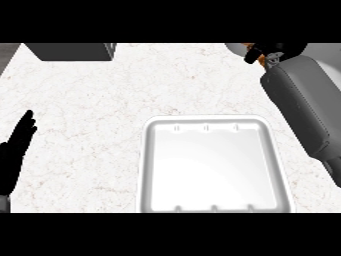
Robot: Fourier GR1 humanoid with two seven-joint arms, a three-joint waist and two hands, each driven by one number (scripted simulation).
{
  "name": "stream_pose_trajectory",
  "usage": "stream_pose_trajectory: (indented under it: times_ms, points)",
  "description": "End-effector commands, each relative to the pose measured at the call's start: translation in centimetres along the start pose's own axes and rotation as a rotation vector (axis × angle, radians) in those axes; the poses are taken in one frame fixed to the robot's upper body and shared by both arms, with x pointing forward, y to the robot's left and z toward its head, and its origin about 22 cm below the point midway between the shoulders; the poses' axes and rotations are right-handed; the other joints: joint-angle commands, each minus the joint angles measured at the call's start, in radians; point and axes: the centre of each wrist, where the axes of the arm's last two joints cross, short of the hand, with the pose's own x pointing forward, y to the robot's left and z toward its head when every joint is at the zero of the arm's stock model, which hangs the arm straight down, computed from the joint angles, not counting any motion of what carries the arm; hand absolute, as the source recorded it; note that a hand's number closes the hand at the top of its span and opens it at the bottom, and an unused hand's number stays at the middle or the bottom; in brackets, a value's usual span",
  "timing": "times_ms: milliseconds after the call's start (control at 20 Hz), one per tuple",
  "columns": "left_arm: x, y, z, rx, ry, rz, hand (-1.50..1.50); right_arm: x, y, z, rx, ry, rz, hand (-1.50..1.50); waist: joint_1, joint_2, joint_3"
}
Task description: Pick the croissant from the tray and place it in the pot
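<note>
The right hand [280, 50], curled round the croissant [263, 57] at the counter's [92, 110] far right corner, should open only when squarely over the pot [237, 48] beside it; the left hand [3, 160] rests open at the left edge.

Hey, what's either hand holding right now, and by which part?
The right hand curls round something orange-brown, likely the croissant; the part gripped is hidden. The left hand holds nothing.

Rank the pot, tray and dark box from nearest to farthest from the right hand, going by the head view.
1. Pot, top right, beside the right hand.
2. Tray, lower centre.
3. Dark box, top left.
</note>
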Motion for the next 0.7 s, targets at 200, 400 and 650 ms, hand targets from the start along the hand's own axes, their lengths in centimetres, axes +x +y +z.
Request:
stream_pose_trajectory:
  times_ms: [200,400,650]
  points:
    - [0.3,-0.6,0.0,0.009,-0.027,-0.003,0.0,-5.8,-3.8,-4.9,-0.116,0.053,-0.123,1.5,0.003,0.004,0.0]
    - [-1.0,-0.3,0.8,0.007,-0.011,0.006,0.0,-9.0,-2.5,-6.3,-0.14,0.071,-0.149,1.5,0.013,0.006,0.001]
    - [1.3,-2.8,0.0,-0.017,-0.031,0.012,0.0,-11.7,-4.3,-9.5,-0.121,0.075,-0.147,1.5,0.024,0.01,0.001]
